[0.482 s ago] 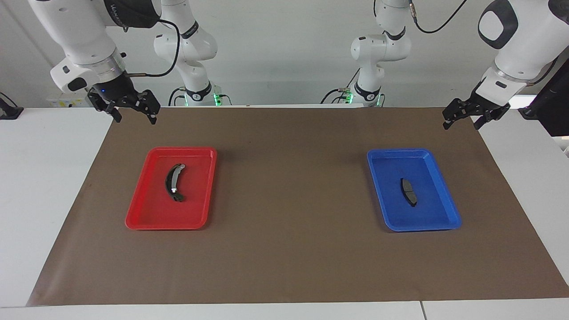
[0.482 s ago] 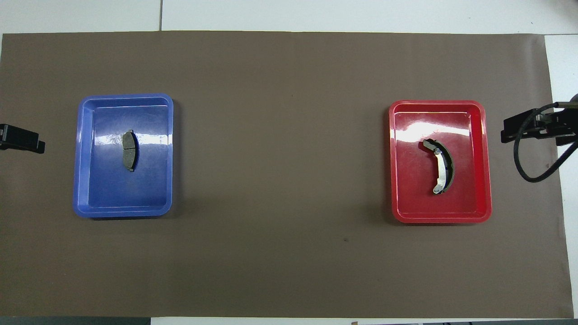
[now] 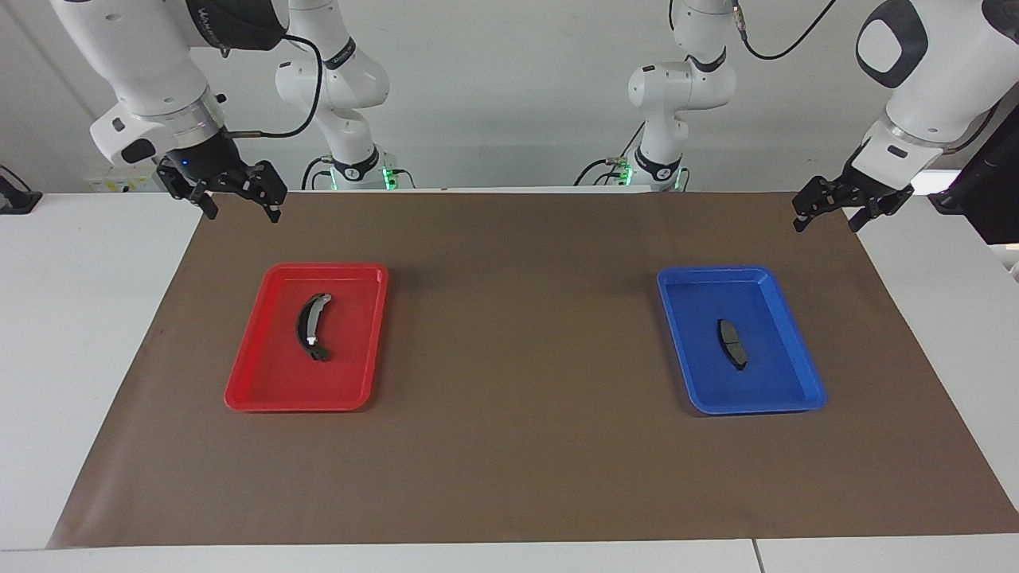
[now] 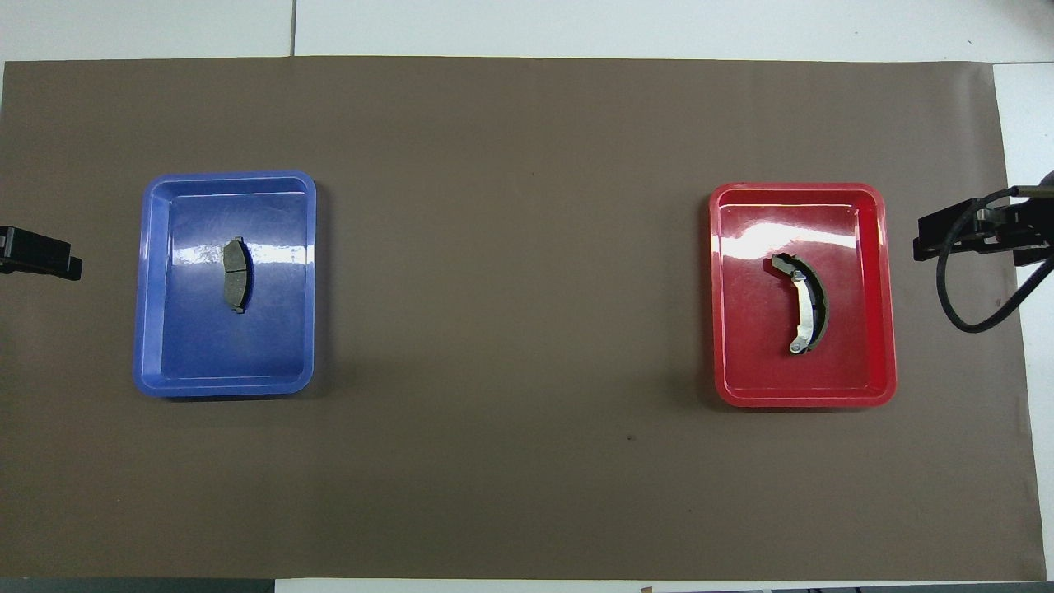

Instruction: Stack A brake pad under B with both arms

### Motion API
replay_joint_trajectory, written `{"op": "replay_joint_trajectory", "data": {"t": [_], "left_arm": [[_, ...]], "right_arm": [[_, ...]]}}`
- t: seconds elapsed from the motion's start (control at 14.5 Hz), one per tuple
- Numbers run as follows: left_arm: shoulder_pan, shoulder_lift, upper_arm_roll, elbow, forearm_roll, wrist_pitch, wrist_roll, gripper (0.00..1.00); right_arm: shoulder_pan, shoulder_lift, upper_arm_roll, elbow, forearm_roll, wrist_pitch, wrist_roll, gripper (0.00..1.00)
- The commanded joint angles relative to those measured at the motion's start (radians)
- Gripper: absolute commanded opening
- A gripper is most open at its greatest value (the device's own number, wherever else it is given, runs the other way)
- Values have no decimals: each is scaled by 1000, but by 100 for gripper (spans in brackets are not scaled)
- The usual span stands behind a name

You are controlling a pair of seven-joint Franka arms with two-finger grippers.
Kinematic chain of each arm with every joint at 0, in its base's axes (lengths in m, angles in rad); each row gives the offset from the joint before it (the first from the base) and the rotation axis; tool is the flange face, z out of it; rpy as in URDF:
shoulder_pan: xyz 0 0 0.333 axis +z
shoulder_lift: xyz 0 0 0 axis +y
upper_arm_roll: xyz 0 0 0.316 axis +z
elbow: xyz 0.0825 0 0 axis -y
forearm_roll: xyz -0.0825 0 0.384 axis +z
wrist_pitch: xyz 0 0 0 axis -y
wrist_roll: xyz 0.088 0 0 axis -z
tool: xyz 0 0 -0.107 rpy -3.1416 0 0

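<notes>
While pad-free, both end effectors aloft, spread.

Two white Franka arms rise from bases at the robots' edge of the worktop. The right arm bends down toward its own end, wrist angled, and its dark claw hangs in the air above the worktop's edge with the fingers spread apart, holding nothing. The left arm mirrors it at the other end, its claw likewise raised, fingers parted and empty. Each claw points straight down.
</notes>
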State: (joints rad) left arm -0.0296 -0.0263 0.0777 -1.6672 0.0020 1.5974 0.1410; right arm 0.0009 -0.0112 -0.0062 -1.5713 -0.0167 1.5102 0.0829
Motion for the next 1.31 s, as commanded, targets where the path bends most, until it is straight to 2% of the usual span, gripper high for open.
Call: {"op": "replay_joint_trajectory", "data": {"t": [0.0, 1.24], "left_arm": [[8, -21, -6, -16, 15, 7, -4, 99], [-3, -20, -9, -16, 15, 26, 8, 99]], "right_arm": [[-13, 2, 3, 1, 18, 1, -19, 100], [-10, -1, 3, -9, 21, 1, -8, 100]]}}
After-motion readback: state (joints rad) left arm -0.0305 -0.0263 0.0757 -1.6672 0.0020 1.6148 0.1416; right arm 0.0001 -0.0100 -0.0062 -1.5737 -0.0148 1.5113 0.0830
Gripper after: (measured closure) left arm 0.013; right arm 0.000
